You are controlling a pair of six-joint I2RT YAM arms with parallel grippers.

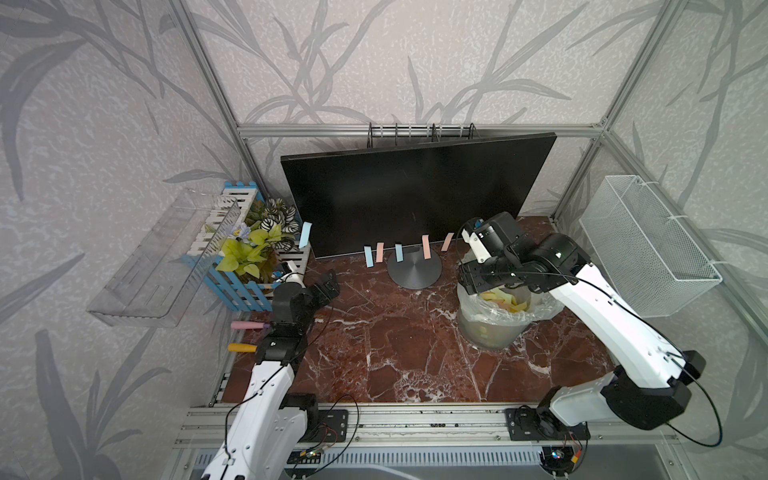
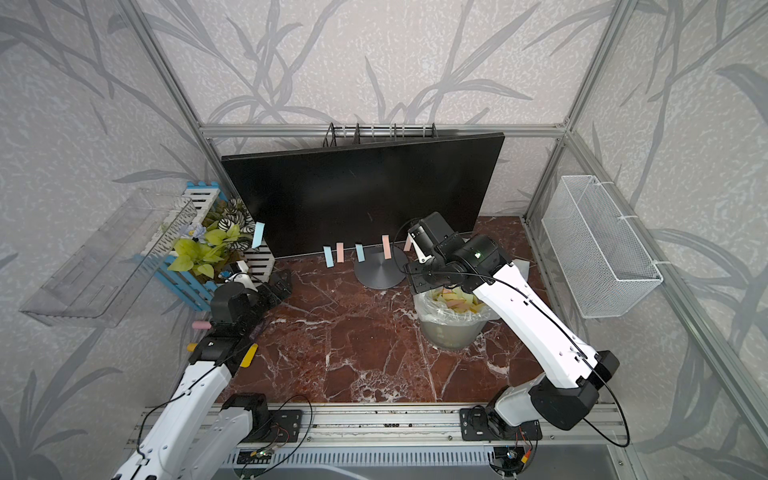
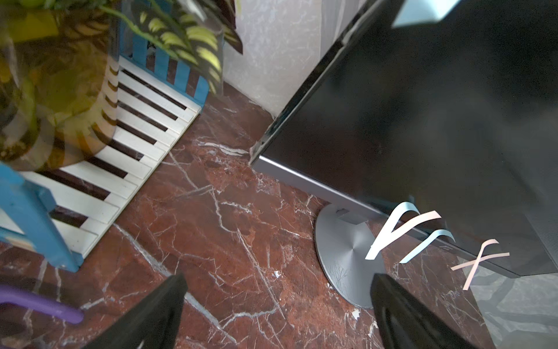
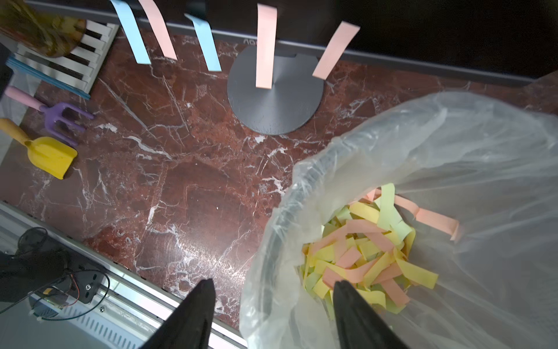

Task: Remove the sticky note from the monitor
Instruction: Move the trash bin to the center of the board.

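The black monitor (image 1: pixel 415 195) (image 2: pixel 361 195) stands at the back on its round grey stand (image 4: pixel 271 105). Several blue and pink sticky notes hang from its bottom edge (image 1: pixel 399 252) (image 4: pixel 265 45) (image 3: pixel 389 229). One more blue sticky note (image 1: pixel 305 235) sticks out at its left edge. My right gripper (image 4: pixel 274 284) (image 1: pixel 484 291) hangs open over the left rim of a lined bin (image 1: pixel 490 328), nothing between its fingers. Discarded yellow, pink and green notes (image 4: pixel 362 250) lie in the bin. My left gripper (image 3: pixel 277 278) (image 1: pixel 328 286) is open above the tabletop, left of the stand, holding nothing.
A blue-and-white fence planter (image 1: pixel 249 286) with leaves stands at the left, under a clear wall tray (image 1: pixel 158 266). A purple toy fork (image 4: pixel 63 117) and yellow toy shovel (image 4: pixel 48 154) lie by the left arm. A white wire basket (image 1: pixel 648 245) hangs on the right wall.
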